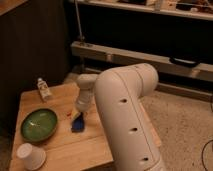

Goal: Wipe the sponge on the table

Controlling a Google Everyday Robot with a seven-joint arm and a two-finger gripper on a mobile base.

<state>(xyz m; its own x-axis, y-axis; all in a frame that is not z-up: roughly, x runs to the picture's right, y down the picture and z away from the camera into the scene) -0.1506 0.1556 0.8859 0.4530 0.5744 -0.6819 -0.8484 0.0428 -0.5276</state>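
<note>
**GRIPPER AT SPONGE, MID-TABLE**

The white arm (127, 115) fills the right foreground and hides the right edge of the table (80, 150). On the slatted top, the green bowl (39, 124) sits left of centre. A white cup (31, 156) sits at the near left corner, and a small bottle (44, 89) stands near the far edge. The sponge (77, 124) lies on the wood just right of the bowl, apart from it. The gripper (80, 114) points down directly over the sponge, at or touching its top. Whether it is parted or clamped cannot be told.

Judgement: the scene fits either settling on for a stroke or coming off after one. Any stroke calls for steady downward pressure. Open wood lies toward the near edge; the bowl limits leftward travel.
</note>
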